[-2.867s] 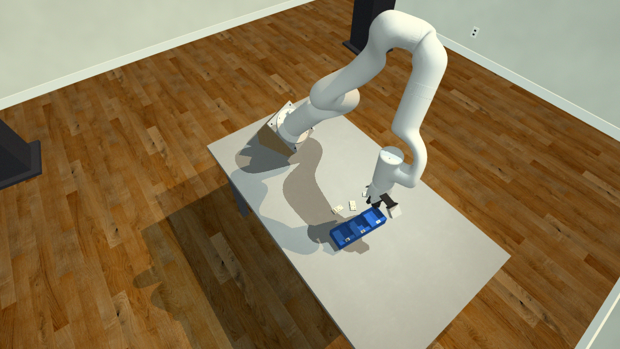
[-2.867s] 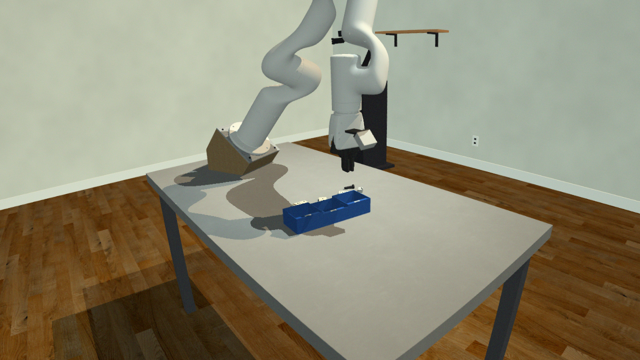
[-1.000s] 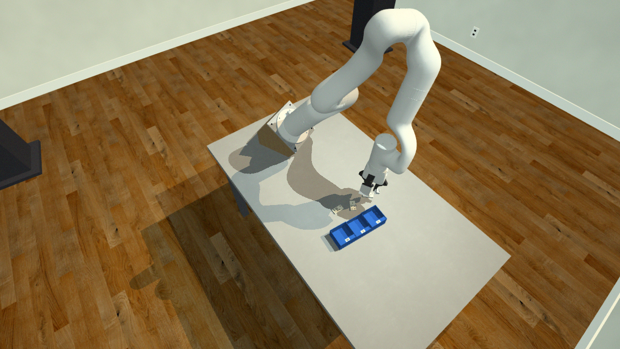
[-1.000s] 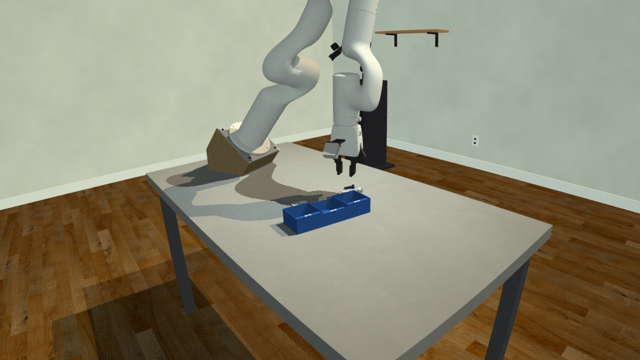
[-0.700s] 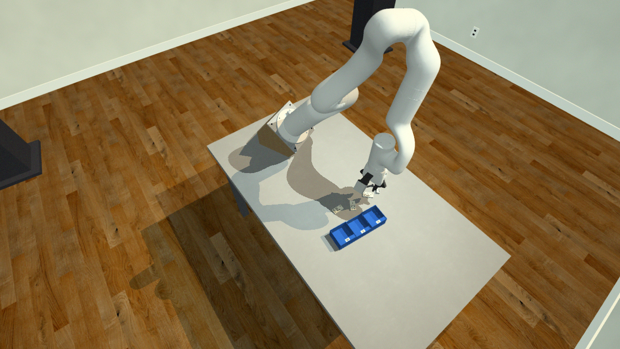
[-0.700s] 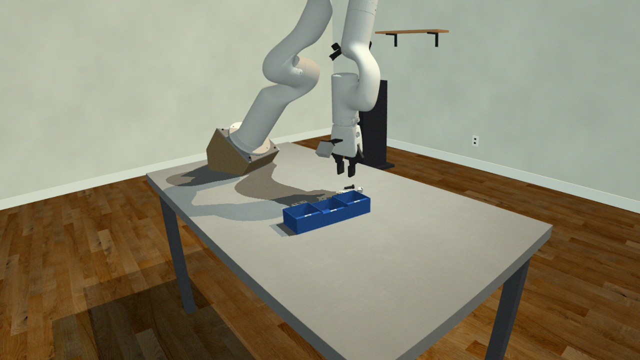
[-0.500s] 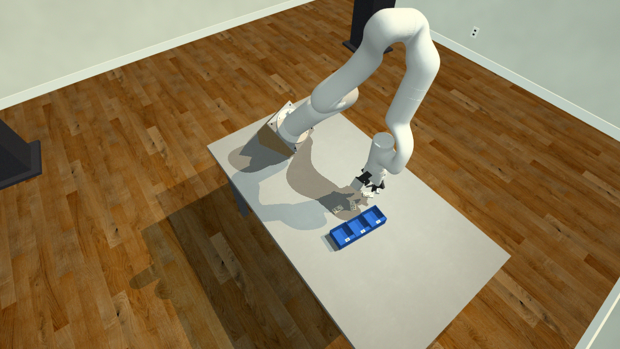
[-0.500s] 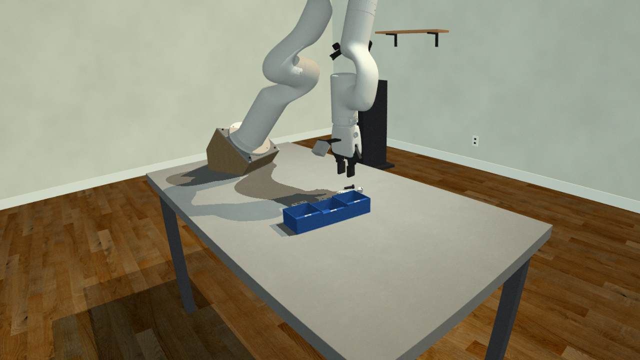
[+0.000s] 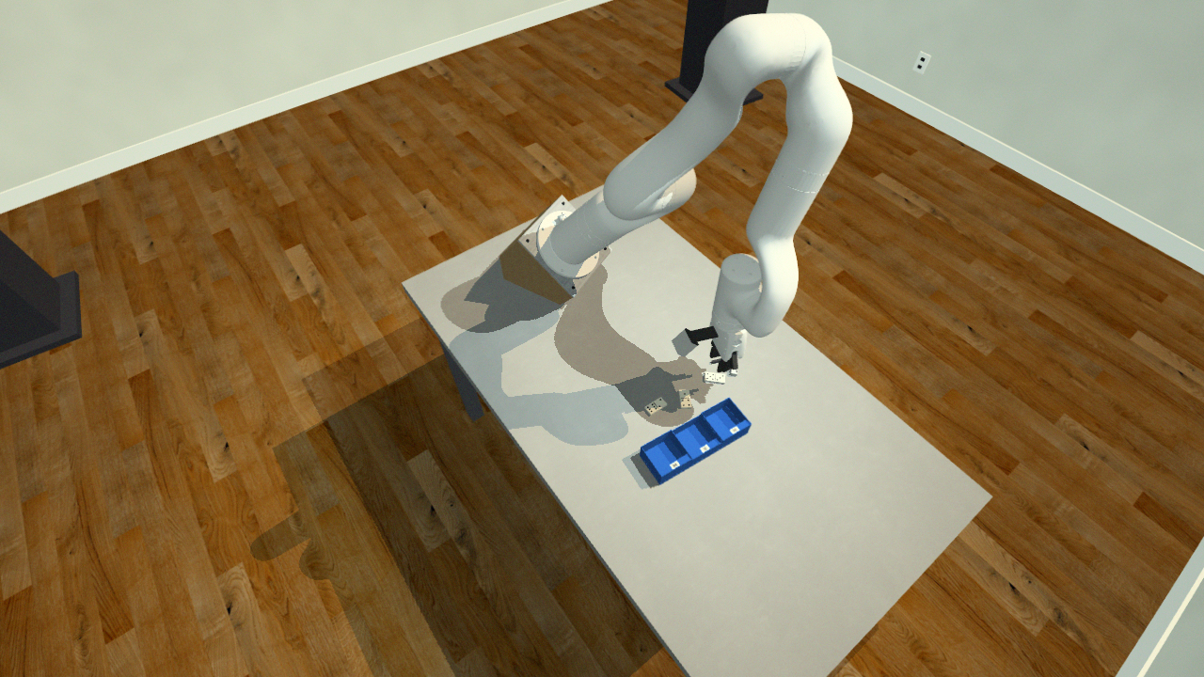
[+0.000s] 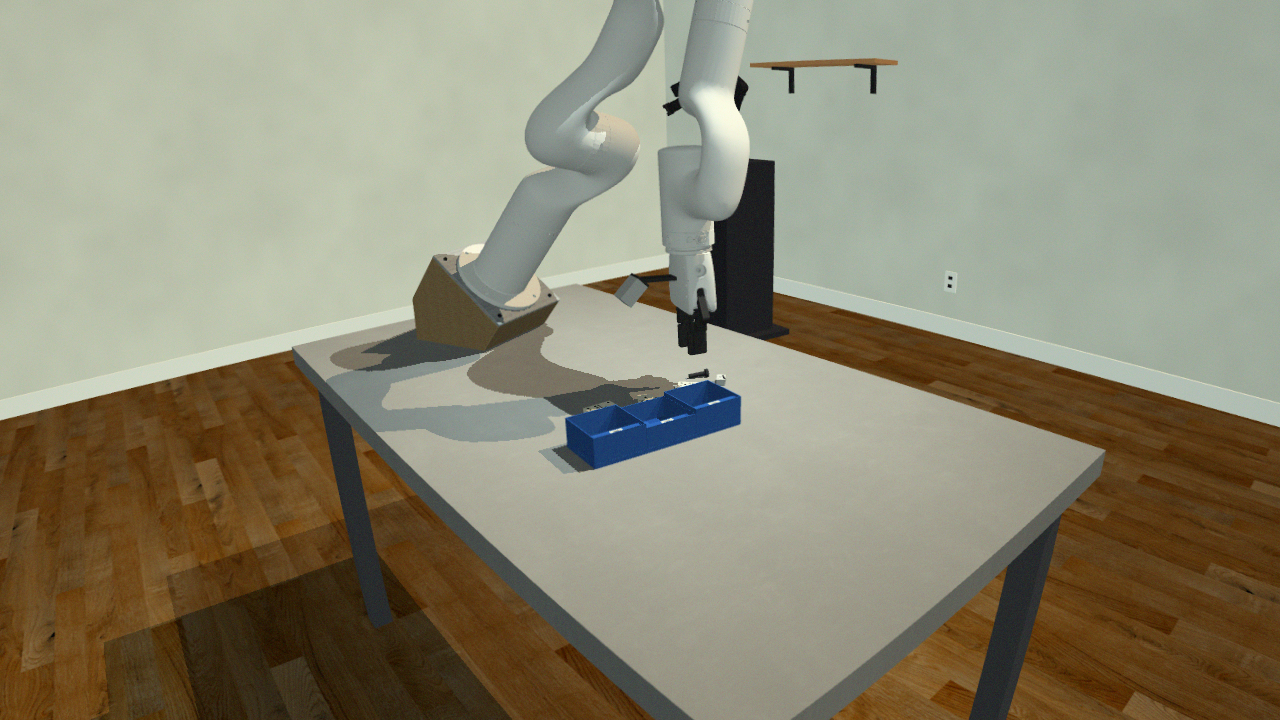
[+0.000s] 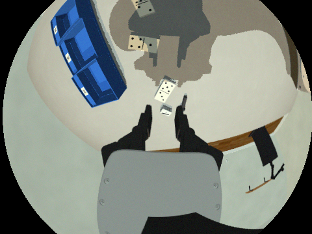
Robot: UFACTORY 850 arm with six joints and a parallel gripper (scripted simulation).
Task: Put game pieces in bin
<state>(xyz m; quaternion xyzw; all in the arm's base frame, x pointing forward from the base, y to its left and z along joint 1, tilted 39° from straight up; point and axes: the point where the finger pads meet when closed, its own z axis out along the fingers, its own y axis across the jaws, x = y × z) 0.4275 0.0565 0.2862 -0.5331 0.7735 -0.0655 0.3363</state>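
Three dominoes lie flat outside the bins: one (image 9: pixel 714 377) (image 10: pixel 687 384) (image 11: pixel 165 91) nearest the tool (image 9: pixel 723 365) (image 10: pixel 691 349) (image 11: pixel 163 112), a second (image 9: pixel 686 399) (image 11: pixel 143 43) farther off, and a third (image 9: pixel 655 405) (image 10: pixel 597 406) (image 11: pixel 143 8) beyond that. The tool hangs above them, fingers spread partway with nothing between, and the exterior view shows open air under its tips. A small white block (image 9: pixel 733 371) (image 10: pixel 720 379) (image 11: pixel 166 110) sits just beside the nearest domino, leaving a narrow gap; a slim dark bolt (image 10: pixel 698 374) (image 11: pixel 184 102) lies near both. Lit counter (image 9: pixel 800 522) (image 10: pixel 805 519) (image 11: pixel 247 49) separates these from the blue bins (image 9: pixel 686 464) (image 10: pixel 651 443) (image 11: pixel 107 49), joined in a row to the side of the tool. Their straight walls rise above the flat pieces; pale labels face upward, too small to read, so I cannot tell which is M. The dominoes are smooth and pale with black pips, the counter matte gray. The wrist view shows the bolt apart from the white block, while I cannot make out the bolt from the top. The exterior view partly hides the farther dominoes behind the bins.

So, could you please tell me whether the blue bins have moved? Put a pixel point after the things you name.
No; in the top view, the blue bins (image 9: pixel 695 441) (image 10: pixel 653 428) (image 11: pixel 105 53) keep their place on the table (image 9: pixel 808 539) (image 10: pixel 805 537) (image 11: pixel 136 88).
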